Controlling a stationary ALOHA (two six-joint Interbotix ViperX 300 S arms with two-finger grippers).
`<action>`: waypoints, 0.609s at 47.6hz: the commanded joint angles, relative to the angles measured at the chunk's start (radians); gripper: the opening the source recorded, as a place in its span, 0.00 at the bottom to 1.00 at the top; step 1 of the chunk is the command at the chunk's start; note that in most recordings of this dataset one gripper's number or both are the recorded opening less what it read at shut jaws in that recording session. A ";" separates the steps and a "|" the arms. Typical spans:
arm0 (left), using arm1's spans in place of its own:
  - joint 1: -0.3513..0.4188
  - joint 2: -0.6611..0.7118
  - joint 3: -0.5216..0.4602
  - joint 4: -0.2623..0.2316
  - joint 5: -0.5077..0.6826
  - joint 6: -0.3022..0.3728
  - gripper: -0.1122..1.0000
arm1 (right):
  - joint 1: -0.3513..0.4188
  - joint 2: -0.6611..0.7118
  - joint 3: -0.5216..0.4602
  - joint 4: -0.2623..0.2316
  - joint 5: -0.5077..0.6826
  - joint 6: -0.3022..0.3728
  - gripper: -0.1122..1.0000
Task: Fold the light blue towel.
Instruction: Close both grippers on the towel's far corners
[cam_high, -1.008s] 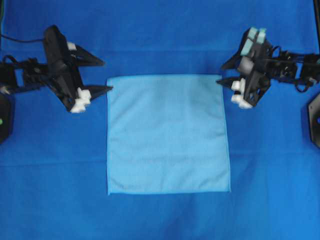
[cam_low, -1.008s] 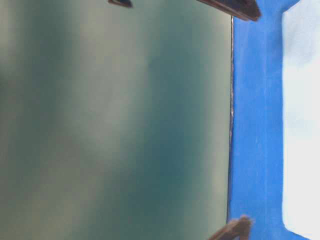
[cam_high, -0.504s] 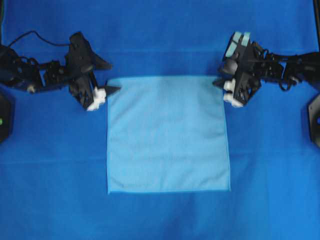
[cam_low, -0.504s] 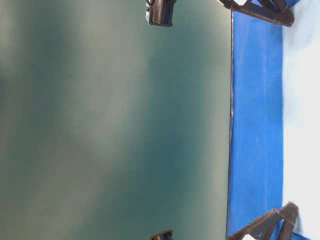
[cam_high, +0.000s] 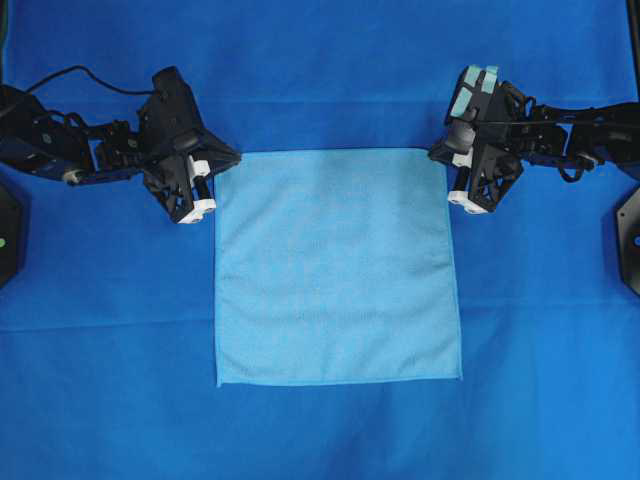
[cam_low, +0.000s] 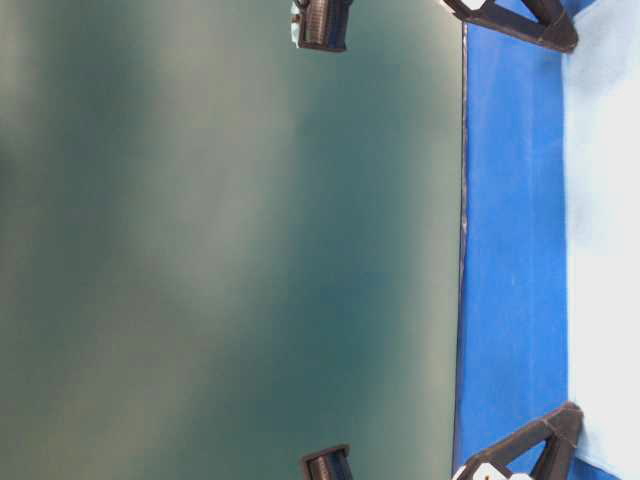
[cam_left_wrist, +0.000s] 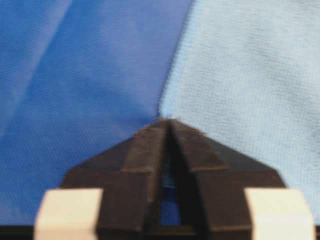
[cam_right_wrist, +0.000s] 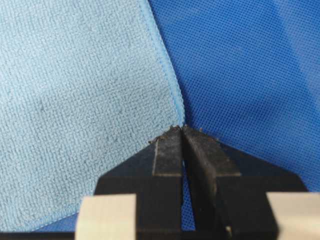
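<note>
Light blue towel (cam_high: 337, 266) corners sit pinched in your closed left gripper (cam_left_wrist: 168, 122) and right gripper (cam_right_wrist: 182, 129), the cloth lying flat on the royal-blue cloth (cam_high: 320, 60). You are at the grasp step; next, I judge, lift both far corners together and carry them to the near edge (evenly). How much hem each jaw has caught is hard to make out, and the table-level view cuts off most of the towel.

No legible text, label, brand, number or sign appears on any surface in any view.
</note>
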 joint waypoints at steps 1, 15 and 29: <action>-0.018 -0.008 0.008 0.005 0.021 0.006 0.11 | 0.002 -0.008 -0.005 0.000 -0.003 0.006 0.11; 0.005 -0.133 -0.015 0.005 0.121 0.031 0.11 | 0.002 -0.097 -0.002 0.014 0.026 0.009 0.11; 0.006 -0.206 -0.015 0.005 0.164 0.069 0.11 | 0.003 -0.144 0.003 0.018 0.060 0.009 0.11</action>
